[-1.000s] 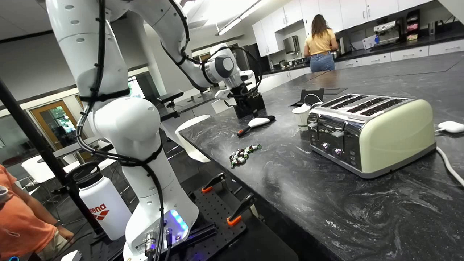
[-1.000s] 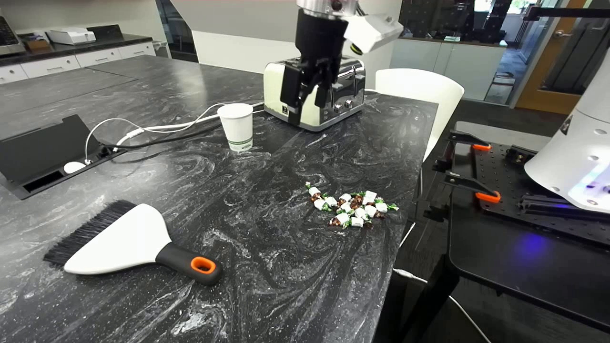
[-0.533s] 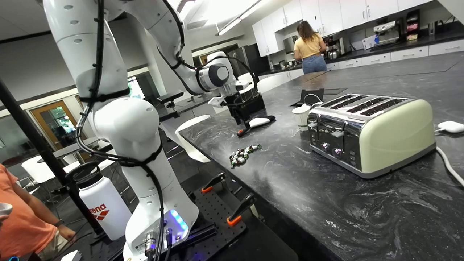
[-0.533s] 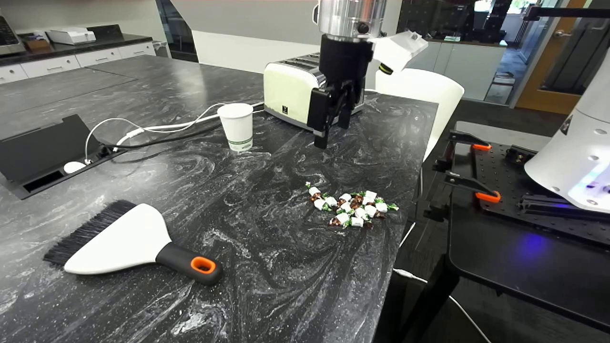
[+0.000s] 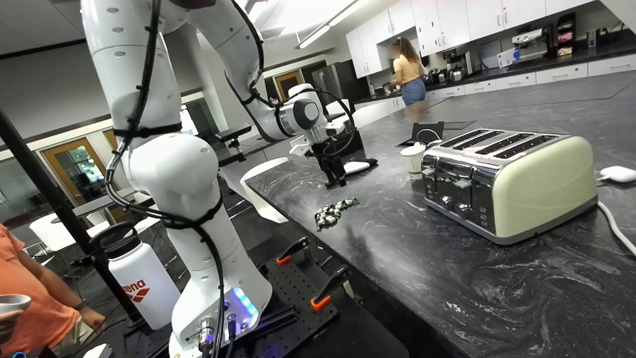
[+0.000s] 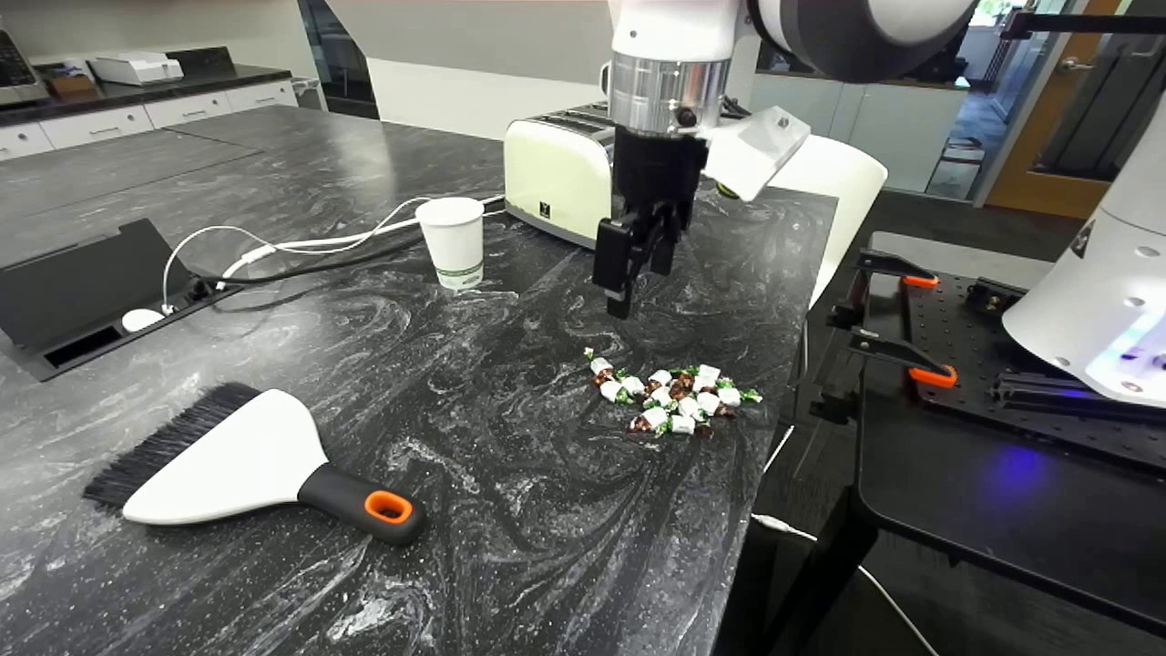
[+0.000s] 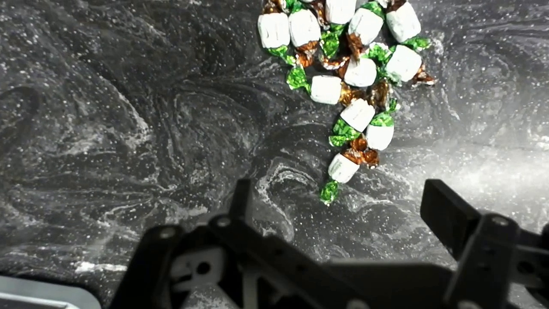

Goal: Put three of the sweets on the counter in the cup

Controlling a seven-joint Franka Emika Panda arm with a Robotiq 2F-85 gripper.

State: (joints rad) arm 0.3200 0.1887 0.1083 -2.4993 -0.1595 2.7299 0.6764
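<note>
White twist-wrapped candies (image 7: 359, 73): clustered on the desk (image 6: 510, 392), one o'clock in the wrist view.
Jaws: spread apart.
Paper cup (image 6: 453, 242): upright, ten o'clock in an exterior view.

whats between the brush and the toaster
The white paper cup stands upright between the brush and the toaster on the marbled counter; both exterior views show this.

Ceiling lights (image 5: 314, 37) glow above the fingers (image 7: 448, 212); in the wrist view, glare whitens the table (image 7: 493, 171) beyond them.
</note>
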